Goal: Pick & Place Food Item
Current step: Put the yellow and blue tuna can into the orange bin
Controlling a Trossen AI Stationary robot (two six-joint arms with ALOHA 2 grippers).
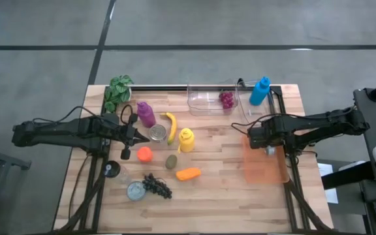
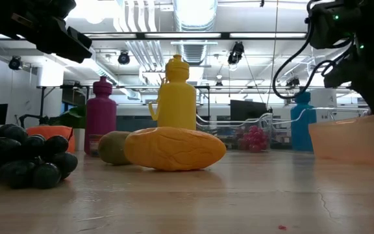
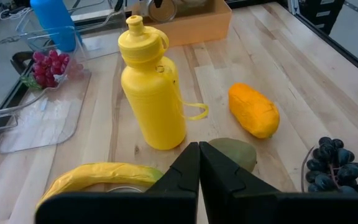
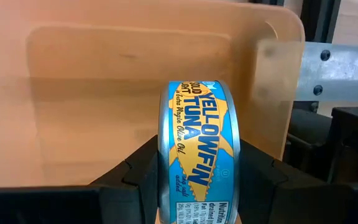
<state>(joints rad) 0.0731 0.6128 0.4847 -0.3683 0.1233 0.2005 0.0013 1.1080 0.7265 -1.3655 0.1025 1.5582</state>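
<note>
My right gripper (image 4: 197,177) is shut on a blue and yellow tuna can (image 4: 197,143) and hovers over the far end of the orange bin (image 1: 264,168) at the table's right side; in the high view that gripper (image 1: 268,145) sits above the bin's far rim. My left gripper (image 3: 199,163) is shut on nothing, above the table's left half (image 1: 141,138), near a silver tin (image 1: 157,133). Ahead of it stand a yellow bottle (image 3: 151,93), a banana (image 3: 98,174), a green fruit (image 3: 235,152) and an orange fruit (image 3: 253,111). My right gripper pinches the tuna can between its two fingers (image 4: 135,174), one on each flat face. The can stands on edge with its rim label (image 4: 194,118) facing the wrist camera. It is lifted clear above the orange bin's floor (image 4: 92,93).
Dark grapes (image 1: 157,185), a small tin (image 1: 135,190), an orange fruit (image 1: 188,173), a red-orange item (image 1: 144,153) and a purple bottle (image 1: 145,113) lie on the left half. A clear tray with red grapes (image 1: 226,99), a blue bottle (image 1: 260,90) and a plant (image 1: 117,91) line the far edge.
</note>
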